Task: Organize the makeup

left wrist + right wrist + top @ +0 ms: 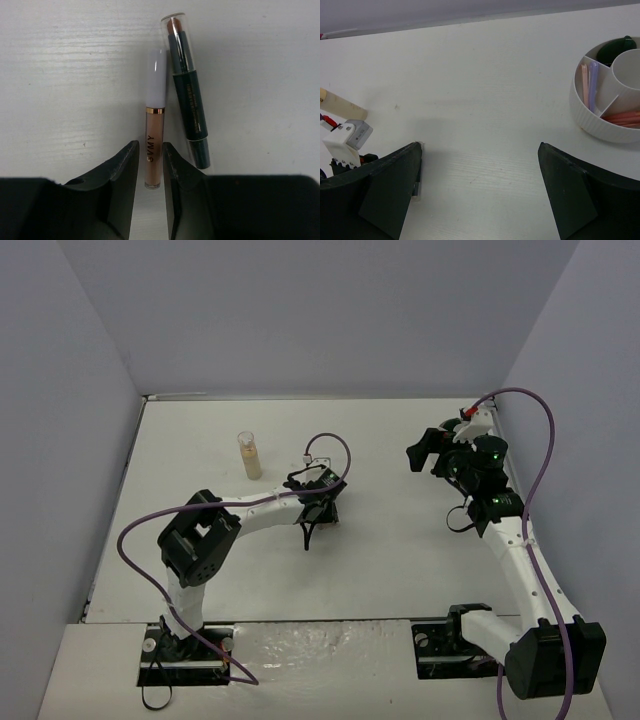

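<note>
The overhead view is showing a small clear bottle of beige liquid standing upright on the white table. The left pincer is reaching down just right of and nearer than that bottle, and the right pincer is hovering well to the bottle's right. What lies under the left pincer is not showing from overhead. Only the left wrist camera is revealing it fully: a slim tube of beige liquid with a lilac cap is lying flat, and a dark green stick with a clear cap is lying just beside it on the right. The left pincer is standing narrowly parted astride the tube's lower end. Whether it is actually squeezing the tube, I cannot tell. Only the right wrist camera is catching the white ribbed round divided bowl, sitting across the table from the bottle. One section is holding a pink stick and a lilac stick, another is holding reddish sticks, and a third is holding a dark green disc. The right pincer is gaping wide, released, gripping nothing.
</note>
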`<state>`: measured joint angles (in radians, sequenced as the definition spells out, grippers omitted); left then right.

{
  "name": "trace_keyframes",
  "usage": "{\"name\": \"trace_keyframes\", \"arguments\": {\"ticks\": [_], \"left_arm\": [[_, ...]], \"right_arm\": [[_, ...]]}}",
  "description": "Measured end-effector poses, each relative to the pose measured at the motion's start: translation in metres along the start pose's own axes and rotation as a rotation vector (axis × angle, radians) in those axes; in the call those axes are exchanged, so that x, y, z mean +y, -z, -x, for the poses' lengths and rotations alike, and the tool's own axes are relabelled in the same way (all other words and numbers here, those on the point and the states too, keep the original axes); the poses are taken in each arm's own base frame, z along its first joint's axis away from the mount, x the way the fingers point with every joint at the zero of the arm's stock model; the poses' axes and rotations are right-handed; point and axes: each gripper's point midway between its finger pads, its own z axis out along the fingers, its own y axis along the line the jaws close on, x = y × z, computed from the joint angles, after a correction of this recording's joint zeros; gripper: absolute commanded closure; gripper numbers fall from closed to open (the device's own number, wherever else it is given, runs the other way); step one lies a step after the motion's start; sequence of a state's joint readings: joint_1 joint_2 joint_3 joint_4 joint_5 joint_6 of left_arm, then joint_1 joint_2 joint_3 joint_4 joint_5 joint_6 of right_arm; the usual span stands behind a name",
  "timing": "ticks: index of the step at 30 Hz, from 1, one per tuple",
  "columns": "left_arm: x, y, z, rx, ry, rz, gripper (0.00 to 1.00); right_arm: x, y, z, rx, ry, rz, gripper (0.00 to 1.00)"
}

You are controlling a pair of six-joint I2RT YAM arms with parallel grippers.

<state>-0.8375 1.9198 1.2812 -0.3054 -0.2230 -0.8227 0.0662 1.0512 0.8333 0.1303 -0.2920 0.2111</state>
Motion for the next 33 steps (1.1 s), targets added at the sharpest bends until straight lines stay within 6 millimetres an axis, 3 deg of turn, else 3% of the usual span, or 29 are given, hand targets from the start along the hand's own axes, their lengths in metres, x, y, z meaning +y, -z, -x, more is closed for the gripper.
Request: {"name": "trace_keyframes", "arguments": {"ticks": [13, 15, 17, 20, 28, 31, 33], "left_arm": [[0.011, 0.001, -0.006, 0.017, -0.022, 0.035, 0.68], [0.011, 0.001, -0.006, 0.019, -0.023, 0.034, 0.74], [0.012, 0.001, -0.006, 0.022, -0.024, 0.032, 0.9], [0.012, 0.0, -0.007, 0.025, -0.029, 0.029, 1.0], [0.021, 0.008, -0.011, 0.034, -0.065, 0.033, 1.0], [0.027, 0.026, -0.008, 0.016, -0.115, 0.016, 1.0], [0.025, 0.047, 0.007, -0.042, -0.148, -0.034, 1.0]], "right_arm": [[0.0, 0.0, 0.0, 0.0, 0.001, 0.0, 0.0], [0.0, 0.0, 0.0, 0.001, 0.002, 0.001, 0.0], [0.0, 0.0, 0.0, 0.001, 0.002, 0.001, 0.0], [0.0, 0.0, 0.0, 0.001, 0.003, 0.002, 0.0], [0.006, 0.001, -0.002, 0.009, 0.003, 0.037, 0.0], [0.014, 0.002, -0.003, 0.02, 0.0, 0.08, 0.0], [0.023, 0.003, -0.005, 0.03, -0.01, 0.127, 0.0]]}}
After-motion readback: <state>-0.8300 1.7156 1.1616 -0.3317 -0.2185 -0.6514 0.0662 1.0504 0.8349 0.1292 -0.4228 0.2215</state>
